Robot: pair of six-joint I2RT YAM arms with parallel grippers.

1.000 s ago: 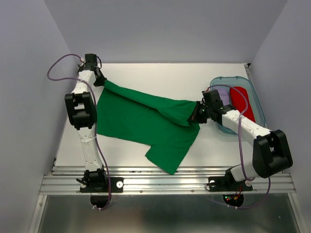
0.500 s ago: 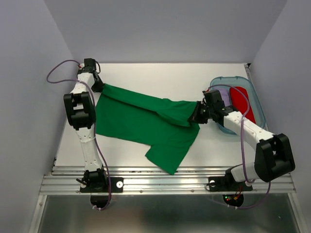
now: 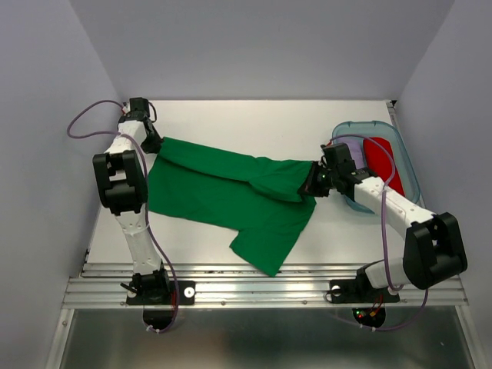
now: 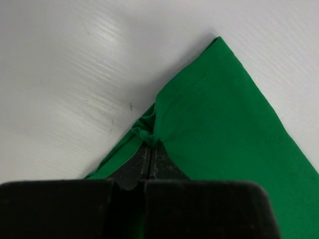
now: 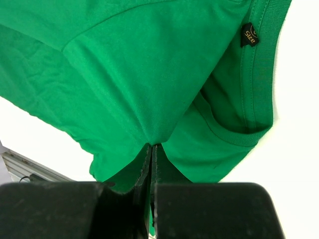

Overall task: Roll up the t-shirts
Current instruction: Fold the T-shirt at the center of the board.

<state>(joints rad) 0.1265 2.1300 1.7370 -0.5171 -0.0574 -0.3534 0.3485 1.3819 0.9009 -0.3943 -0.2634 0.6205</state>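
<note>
Top external, green t-shirt [image 3: 231, 196] spread between left claw [image 3: 154, 143] and right claw [image 3: 310, 184] (both pinching it)

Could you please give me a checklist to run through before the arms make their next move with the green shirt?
1. Left gripper shut on a corner of the green shirt: ok.
2. Right gripper shut on the shirt near its collar: ok.
3. Shirt flat on the table: not ok, it is folded over itself between the grippers.
4. Red shirt and lilac shirt inside the bin: ok.
5. Enough tension between the grippers: cannot tell.
</note>
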